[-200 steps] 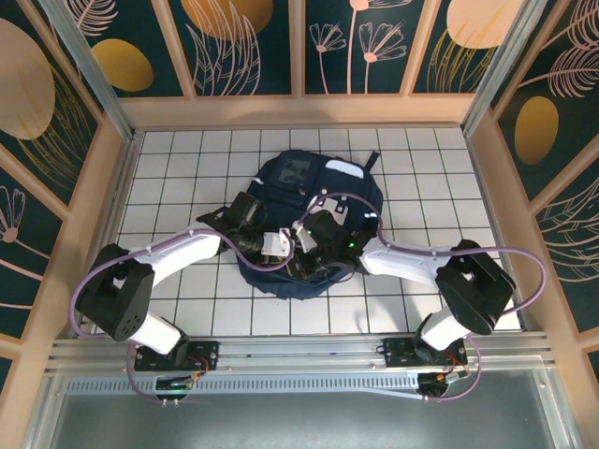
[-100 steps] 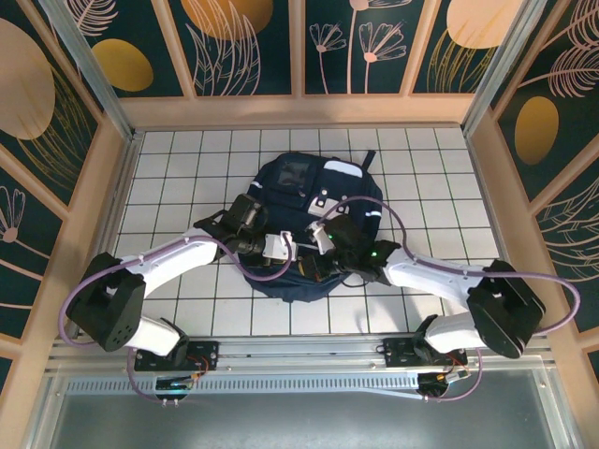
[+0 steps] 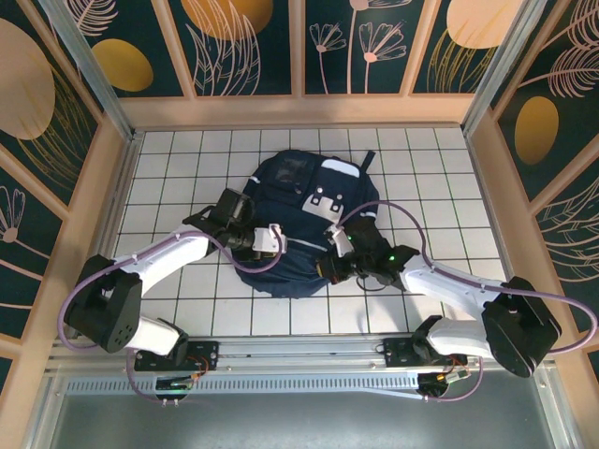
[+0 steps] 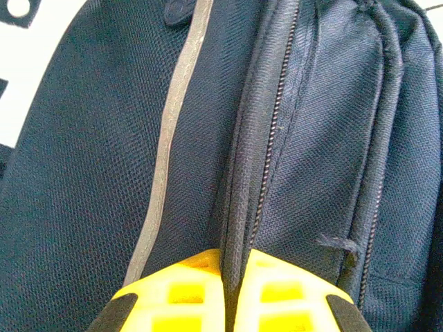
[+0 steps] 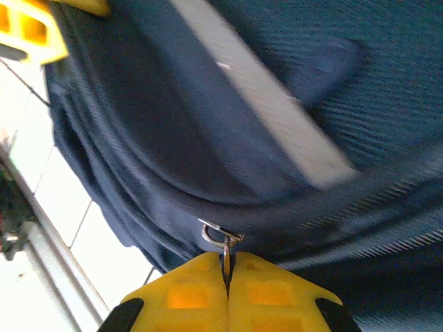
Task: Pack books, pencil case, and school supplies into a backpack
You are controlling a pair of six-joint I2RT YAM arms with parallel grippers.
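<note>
A robot test cell with gridded table (image 3: 168,150), aluminium rails (image 3: 299,351), floral walls (image 3: 262,47).

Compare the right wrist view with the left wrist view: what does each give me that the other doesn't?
Right wrist view: the right gripper is shut on a metal zipper pull at the edge of the backpack, with white table tiles beside it.
Left wrist view: the left gripper is shut on a fabric ridge of the backpack, next to a closed zipper line running up the panel.
Both: navy backpack fabric close up, a pale stripe across it, and jaws pressed together.
</note>
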